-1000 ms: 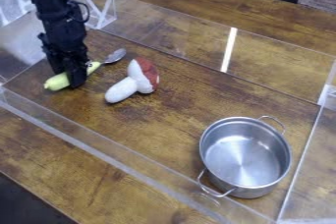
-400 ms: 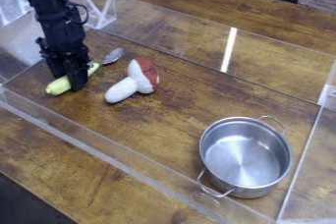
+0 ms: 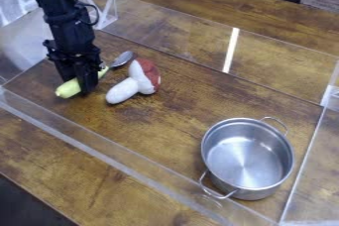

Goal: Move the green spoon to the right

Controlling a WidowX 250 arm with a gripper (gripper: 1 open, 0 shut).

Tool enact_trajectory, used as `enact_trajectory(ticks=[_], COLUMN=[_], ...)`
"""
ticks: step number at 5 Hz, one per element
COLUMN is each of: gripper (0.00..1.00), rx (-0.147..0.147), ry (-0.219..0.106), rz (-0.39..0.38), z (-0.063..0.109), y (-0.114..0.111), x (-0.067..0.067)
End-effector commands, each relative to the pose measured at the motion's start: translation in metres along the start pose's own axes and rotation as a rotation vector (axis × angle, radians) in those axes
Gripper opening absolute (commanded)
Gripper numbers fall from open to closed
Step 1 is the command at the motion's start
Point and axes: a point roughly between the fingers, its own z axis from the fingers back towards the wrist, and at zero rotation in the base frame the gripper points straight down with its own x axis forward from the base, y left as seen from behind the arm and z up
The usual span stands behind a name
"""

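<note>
Only one camera view here. The gripper [image 3: 79, 77] points straight down with its jaws clamped on the spoon [image 3: 85, 75], which sits at about 9 o'clock on the table [image 3: 185, 91]. Mushroom toy [image 3: 130, 83] lies just beside it, at its 3 o'clock. Pot [image 3: 247, 158] is way off around 5 o'clock.

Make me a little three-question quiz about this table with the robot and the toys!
1. True or false: the black tool is shut on the yellow-green handled spoon with the silver bowl.
2. What lies just right of the spoon?
A. white-and-red mushroom toy
B. shiny round metal pot
3. Fill in: the pot sits at the ___ right of the picture.

Key: 1 true; 2 A; 3 bottom.
</note>
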Motion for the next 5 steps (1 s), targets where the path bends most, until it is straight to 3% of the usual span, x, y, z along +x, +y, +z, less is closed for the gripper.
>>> enact_trajectory(ticks=[1, 2, 5], gripper=[0.00, 0.00, 0.00], rx=[0.023, 0.012, -0.017], ry=[-0.098, -0.112, -0.123], rz=[-0.023, -0.031, -0.055], z=[0.033, 0.034, 0.009], y=[-0.018, -0.029, -0.062], x=[0.011, 0.011, 0.009])
